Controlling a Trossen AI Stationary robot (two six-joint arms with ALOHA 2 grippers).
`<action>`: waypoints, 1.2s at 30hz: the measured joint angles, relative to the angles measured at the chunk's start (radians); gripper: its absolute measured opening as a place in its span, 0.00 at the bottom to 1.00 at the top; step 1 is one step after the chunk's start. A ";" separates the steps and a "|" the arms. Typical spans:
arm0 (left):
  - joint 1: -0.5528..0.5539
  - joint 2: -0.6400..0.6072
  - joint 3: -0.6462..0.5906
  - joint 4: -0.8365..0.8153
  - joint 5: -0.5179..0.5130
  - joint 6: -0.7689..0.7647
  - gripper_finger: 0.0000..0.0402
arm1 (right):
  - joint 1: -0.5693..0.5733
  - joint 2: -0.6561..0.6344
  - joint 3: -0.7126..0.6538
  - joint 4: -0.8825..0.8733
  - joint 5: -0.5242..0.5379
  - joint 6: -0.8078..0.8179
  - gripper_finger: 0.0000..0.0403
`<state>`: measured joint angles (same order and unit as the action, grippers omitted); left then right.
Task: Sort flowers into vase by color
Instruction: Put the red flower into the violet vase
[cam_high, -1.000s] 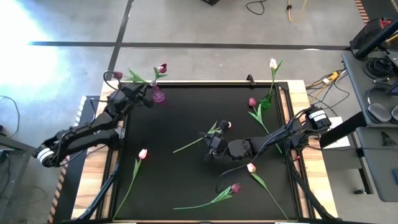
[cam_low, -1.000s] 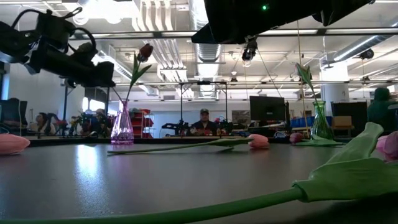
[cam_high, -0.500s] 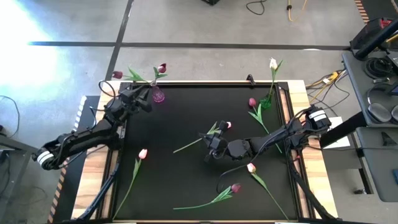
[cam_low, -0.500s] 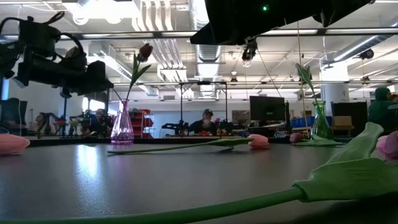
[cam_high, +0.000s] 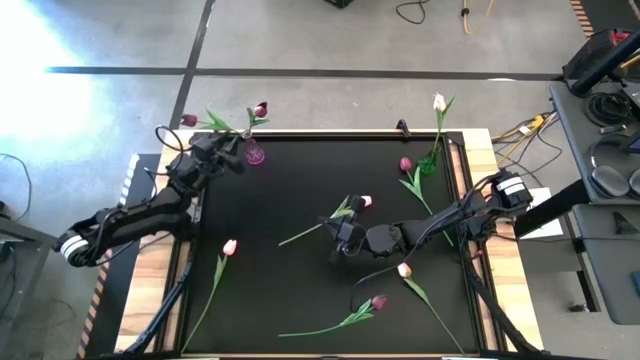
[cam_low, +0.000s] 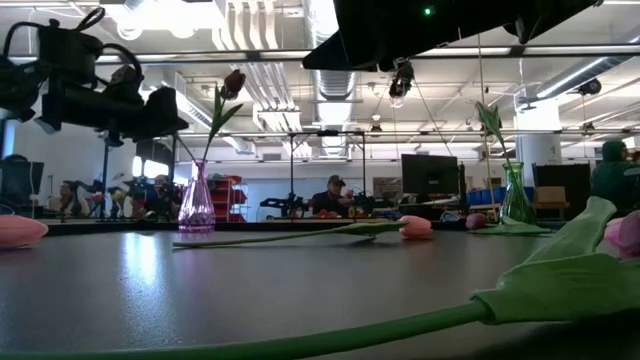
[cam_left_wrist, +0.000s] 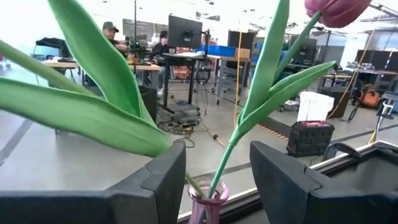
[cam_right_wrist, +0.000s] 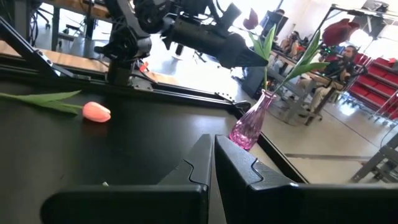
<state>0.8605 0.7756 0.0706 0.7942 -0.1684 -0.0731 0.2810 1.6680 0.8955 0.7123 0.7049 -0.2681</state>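
Note:
A purple glass vase (cam_high: 253, 152) stands at the table's far left corner. Two dark magenta flowers (cam_high: 261, 108) (cam_high: 188, 120) stick into it by their stems. My left gripper (cam_left_wrist: 214, 180) is level and open. Its fingers are higher than the vase's neck (cam_left_wrist: 208, 203) and still short of the stems, touching neither. My right gripper (cam_high: 340, 235) hovers shut over the table's middle, beside a pink flower (cam_high: 366, 201) lying flat, with nothing between its fingers (cam_right_wrist: 211, 168). A green vase (cam_high: 428, 165) at the far right holds a white flower (cam_high: 438, 101).
Loose flowers lie on the black mat: pink ones (cam_high: 229, 247) (cam_high: 404, 269), a magenta one (cam_high: 379, 301) near the front, and another magenta head (cam_high: 406, 163) by the green vase. A raised rim (cam_high: 330, 133) bounds the mat. People sit at desks (cam_low: 330, 195) in the room behind.
My left gripper has drawn back a little from the purple vase toward the table's left edge and tipped from pointing slightly down to level. The magenta flowers stay standing in the vase.

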 joint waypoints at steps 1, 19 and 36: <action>0.000 0.009 0.006 -0.002 0.000 0.000 0.40 | 0.000 0.000 0.000 0.000 0.000 0.000 0.03; 0.024 0.319 0.154 0.100 -0.024 0.042 0.02 | 0.000 0.000 0.000 0.001 0.000 -0.001 0.03; 0.024 0.525 0.161 0.210 0.028 0.036 0.09 | 0.000 0.000 0.000 -0.001 0.001 -0.004 0.03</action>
<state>0.8840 1.3011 0.2313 1.0042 -0.1404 -0.0375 0.2810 1.6680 0.8955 0.7112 0.7059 -0.2718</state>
